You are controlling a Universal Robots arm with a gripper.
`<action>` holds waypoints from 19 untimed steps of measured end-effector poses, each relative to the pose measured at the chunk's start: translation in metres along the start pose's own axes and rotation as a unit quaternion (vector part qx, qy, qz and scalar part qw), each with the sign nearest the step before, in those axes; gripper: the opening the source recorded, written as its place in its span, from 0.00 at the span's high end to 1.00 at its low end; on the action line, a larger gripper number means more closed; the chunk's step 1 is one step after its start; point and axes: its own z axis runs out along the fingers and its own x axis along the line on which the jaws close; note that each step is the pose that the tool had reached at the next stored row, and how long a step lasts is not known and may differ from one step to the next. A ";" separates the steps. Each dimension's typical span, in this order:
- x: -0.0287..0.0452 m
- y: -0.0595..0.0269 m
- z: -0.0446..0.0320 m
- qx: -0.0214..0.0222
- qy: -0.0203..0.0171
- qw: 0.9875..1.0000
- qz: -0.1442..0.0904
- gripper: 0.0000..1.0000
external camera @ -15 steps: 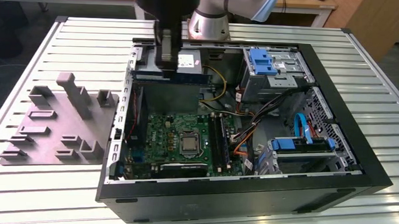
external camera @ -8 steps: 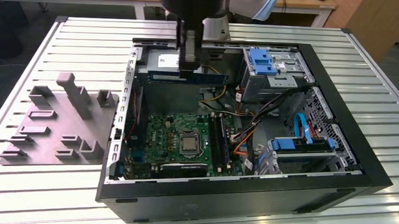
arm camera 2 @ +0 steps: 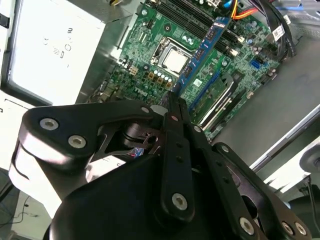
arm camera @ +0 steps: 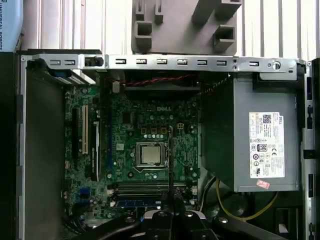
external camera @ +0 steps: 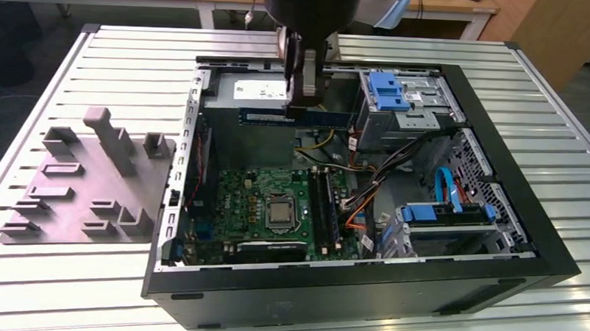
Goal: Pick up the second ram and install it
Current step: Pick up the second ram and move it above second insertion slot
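Workshop: opened computer case (external camera: 369, 293) on slotted aluminium bench (external camera: 547, 101).

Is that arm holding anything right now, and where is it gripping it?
Yes, the second ram, a thin blue stick. The jaws pinch it around the middle of its length, along its upper edge, above the open computer case.

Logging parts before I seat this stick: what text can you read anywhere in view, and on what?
Nothing I can quote.
On the power supply label: print too small to read.
On the ram, held by the gripper: pale markings, too small.
On the motherboard: a white brand mark; other markings too small.
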 end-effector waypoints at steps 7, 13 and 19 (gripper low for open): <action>0.0020 -0.0058 0.0084 -0.001 0.000 1.000 -0.008 0.89; 0.0039 -0.0126 0.0153 -0.001 0.000 1.000 -0.012 0.89; 0.0051 -0.0149 0.0211 -0.001 0.001 1.000 -0.017 0.89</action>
